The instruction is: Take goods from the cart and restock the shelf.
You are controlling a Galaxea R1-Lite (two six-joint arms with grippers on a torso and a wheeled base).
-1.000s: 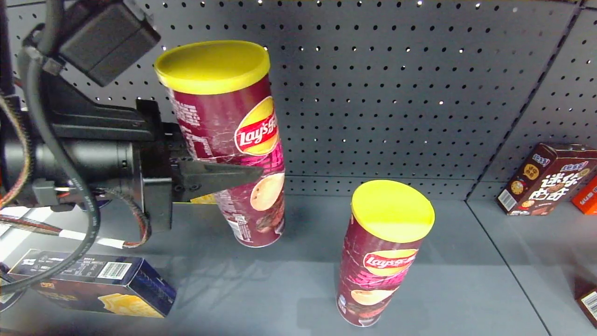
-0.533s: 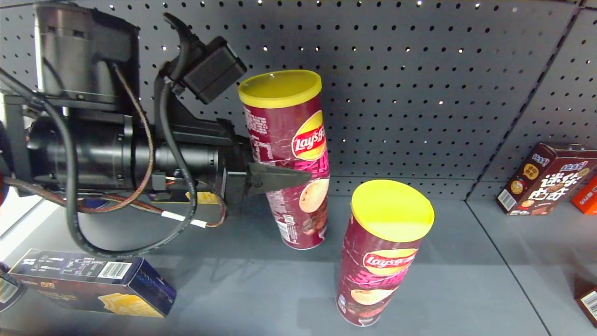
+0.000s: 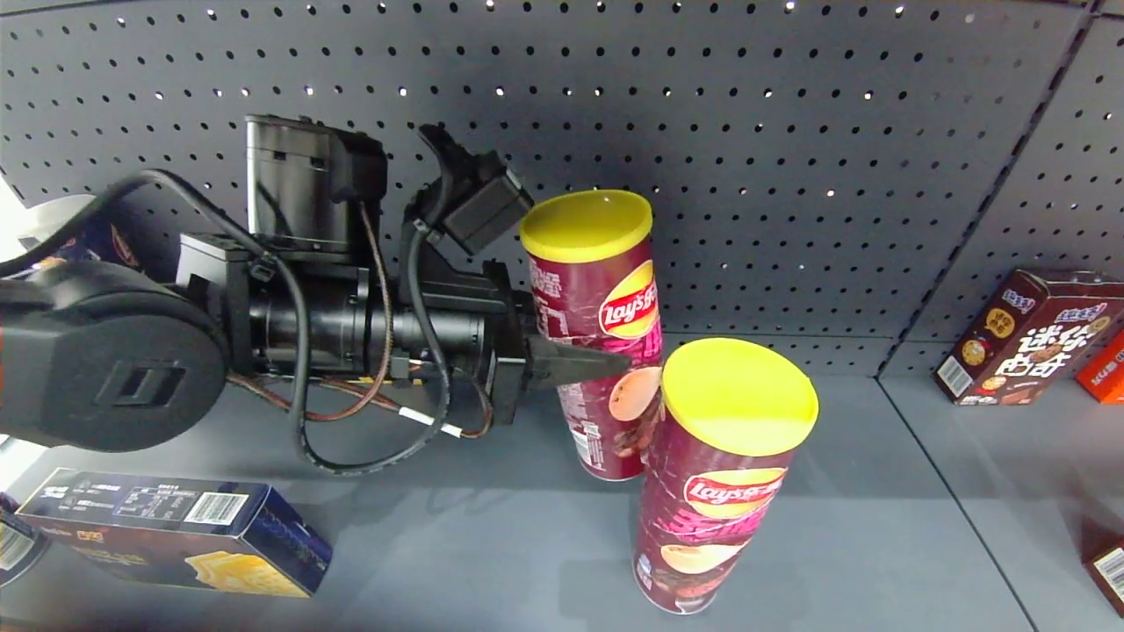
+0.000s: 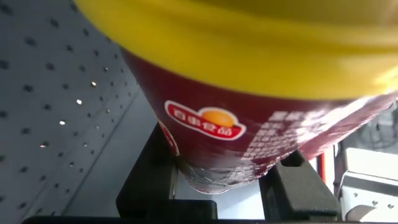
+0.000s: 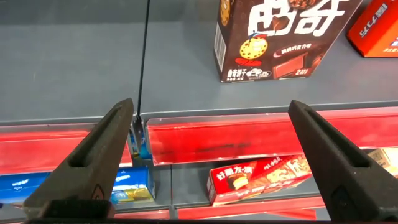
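My left gripper [image 3: 575, 351] is shut on a maroon chip can with a yellow lid [image 3: 606, 325], held upright just above the grey shelf [image 3: 492, 544], close to the pegboard back wall. In the left wrist view the same chip can [image 4: 249, 112] sits between the two black fingers [image 4: 149, 180]. A second, matching chip can [image 3: 716, 474] stands on the shelf just in front and to the right of the held one, nearly touching it. My right gripper [image 5: 217, 162] is open with nothing between its fingers, above the front edge of a shelf bay that holds a brown cookie box [image 5: 280, 37].
A dark blue box [image 3: 176, 535] lies flat at the shelf's front left. A brown cookie box [image 3: 1027, 338] and an orange pack [image 3: 1108, 369] sit in the bay to the right, past a divider line. Red price rails [image 5: 249, 134] edge the lower shelves.
My left arm has carried the held can to the right and deeper into the shelf, lowering it beside the standing can. The standing can and the boxes have not moved.
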